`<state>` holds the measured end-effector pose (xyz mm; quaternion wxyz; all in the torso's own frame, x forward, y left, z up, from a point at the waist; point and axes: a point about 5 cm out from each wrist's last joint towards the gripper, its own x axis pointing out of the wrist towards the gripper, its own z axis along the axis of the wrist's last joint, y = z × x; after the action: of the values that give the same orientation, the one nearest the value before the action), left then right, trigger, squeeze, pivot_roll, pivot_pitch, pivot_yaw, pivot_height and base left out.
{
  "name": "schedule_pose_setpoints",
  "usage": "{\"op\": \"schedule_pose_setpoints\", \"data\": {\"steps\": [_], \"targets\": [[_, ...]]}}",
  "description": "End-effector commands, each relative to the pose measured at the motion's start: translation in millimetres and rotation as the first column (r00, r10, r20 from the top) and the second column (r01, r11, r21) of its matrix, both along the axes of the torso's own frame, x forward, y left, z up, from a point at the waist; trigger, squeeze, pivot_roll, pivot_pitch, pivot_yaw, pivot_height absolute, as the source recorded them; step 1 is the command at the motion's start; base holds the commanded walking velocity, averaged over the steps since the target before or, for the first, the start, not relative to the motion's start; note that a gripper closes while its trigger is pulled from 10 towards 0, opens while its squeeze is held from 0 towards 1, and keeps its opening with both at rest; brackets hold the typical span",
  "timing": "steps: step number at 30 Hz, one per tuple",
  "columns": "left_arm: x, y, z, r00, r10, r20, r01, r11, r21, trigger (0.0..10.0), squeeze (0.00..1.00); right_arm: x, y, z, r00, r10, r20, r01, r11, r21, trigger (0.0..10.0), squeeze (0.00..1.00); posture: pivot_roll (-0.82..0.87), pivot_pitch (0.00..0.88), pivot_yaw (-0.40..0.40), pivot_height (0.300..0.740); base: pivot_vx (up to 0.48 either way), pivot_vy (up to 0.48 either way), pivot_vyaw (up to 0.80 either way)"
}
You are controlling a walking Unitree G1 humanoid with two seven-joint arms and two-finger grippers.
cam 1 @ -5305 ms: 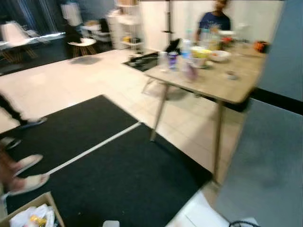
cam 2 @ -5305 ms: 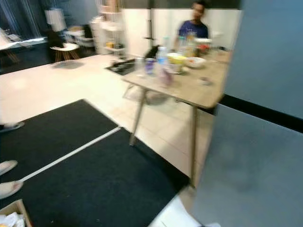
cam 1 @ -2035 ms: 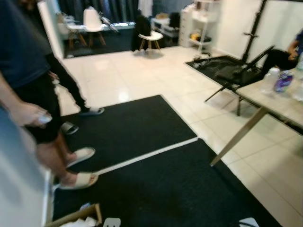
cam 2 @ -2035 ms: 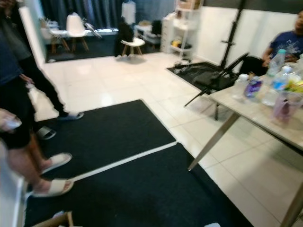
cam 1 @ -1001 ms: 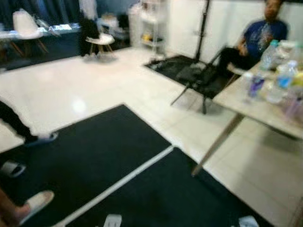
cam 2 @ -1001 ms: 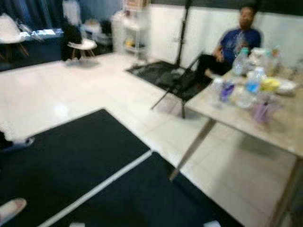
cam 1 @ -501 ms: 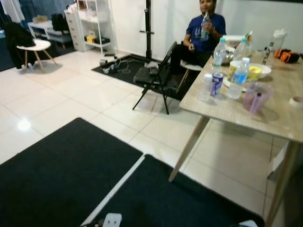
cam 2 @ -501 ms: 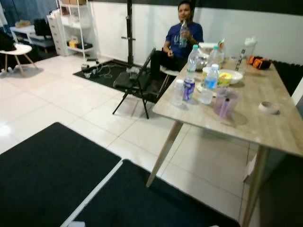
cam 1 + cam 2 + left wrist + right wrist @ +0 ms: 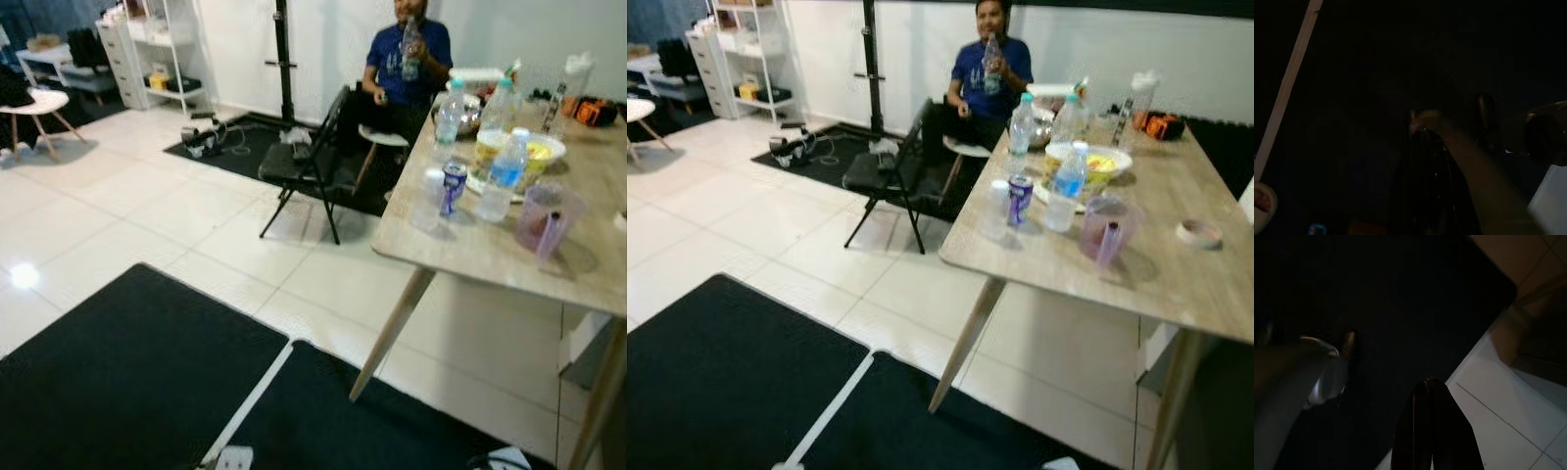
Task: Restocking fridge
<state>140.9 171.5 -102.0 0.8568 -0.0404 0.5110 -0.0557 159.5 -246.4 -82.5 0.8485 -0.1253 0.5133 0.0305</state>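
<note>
White tiled floor (image 9: 127, 206) runs out left of the long light wooden table (image 9: 1156, 274), with white open shelving (image 9: 171, 49) far off to the table's left against the wall. Two black floor mats (image 9: 127, 372) lie on the near side, left of the table's leg. A black folding chair (image 9: 313, 162) stands just off the table's far left corner, and a person in a blue shirt (image 9: 989, 69) sits at the table's far end. On the table's left part stand clear plastic water bottles (image 9: 1065, 196) with a purple drink can (image 9: 1020, 199) among them; a white bowl (image 9: 1097, 162) sits behind them, a pink translucent cup (image 9: 1102, 230) to their right. The left gripper (image 9: 1422, 128) hangs in darkness, well apart from the table; its grip cannot be told. The right gripper (image 9: 1429, 382) hangs over the mat's edge, fingers pressed together, empty, far from the drinks
</note>
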Motion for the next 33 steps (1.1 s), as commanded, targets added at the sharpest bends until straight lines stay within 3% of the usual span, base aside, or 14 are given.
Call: {"op": "schedule_pose_setpoints", "data": {"steps": [1,5,11,26,33], "targets": [[2.0,1.8,0.8,1.0,-0.001,0.002,0.001,1.0,0.006,10.0,0.0,-5.5,1.7,-2.8,1.0,0.0,-0.019,0.0,1.0,0.0,10.0,0.0,-0.1,0.0,0.013,0.74,0.304,0.0,-0.8],[2.3,2.3,0.9,1.0,-0.001,0.003,0.0,1.0,0.007,10.0,0.0,-5.7,2.0,-3.0,1.0,0.001,-0.019,-0.001,1.0,0.0,10.0,0.0,-0.1,0.0,0.013,0.74,0.303,0.0,-0.8],[2.8,2.9,1.2,1.0,0.0,0.005,0.0,1.0,0.007,10.0,0.0,-5.3,2.6,-3.0,1.0,0.005,-0.018,-0.005,1.0,0.001,10.0,0.0,-0.1,0.0,0.013,0.74,0.301,0.0,0.0],[1.1,2.8,0.4,1.0,0.008,-0.002,-0.008,1.0,0.015,10.0,0.0,-3.9,2.4,-2.1,1.0,0.005,0.001,-0.005,1.0,-0.007,10.0,0.0,-0.1,0.0,0.013,0.74,0.292,0.0,-0.8],[1.8,3.5,0.8,1.0,0.015,0.003,-0.015,1.0,0.006,10.0,0.0,-4.3,2.6,-2.4,1.0,0.006,0.001,-0.006,1.0,-0.012,10.0,0.0,-0.1,0.0,0.012,0.74,0.0,-0.043,0.0]]}}
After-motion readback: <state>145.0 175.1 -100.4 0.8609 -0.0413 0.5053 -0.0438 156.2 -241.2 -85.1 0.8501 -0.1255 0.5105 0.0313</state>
